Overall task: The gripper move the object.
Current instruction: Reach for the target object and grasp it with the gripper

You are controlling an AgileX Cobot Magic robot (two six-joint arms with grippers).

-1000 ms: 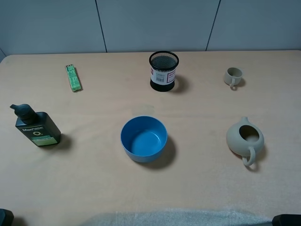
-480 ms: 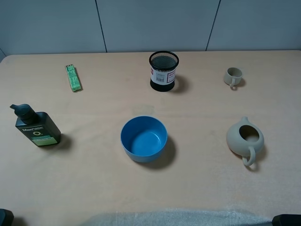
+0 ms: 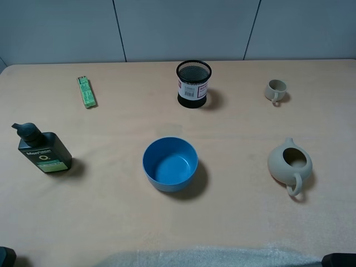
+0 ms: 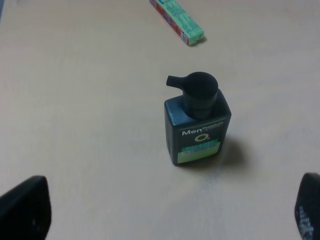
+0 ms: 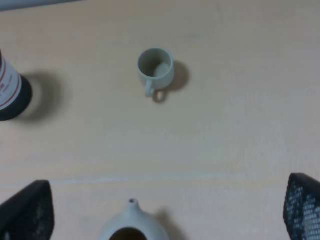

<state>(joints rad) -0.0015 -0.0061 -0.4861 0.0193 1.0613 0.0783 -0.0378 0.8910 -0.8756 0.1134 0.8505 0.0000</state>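
Beige cup (image 5: pixel 155 67) well apart from right fingers (image 5: pixel 27 210) (spread wide).

Black fingers (image 5: pixel 302 207), seemingly mesh-textured.

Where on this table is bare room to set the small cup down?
Bare patches: between the bottle and the bowl; between the green pack and the pen holder; between bowl and teapot. The tightest gap is between teapot and cup.
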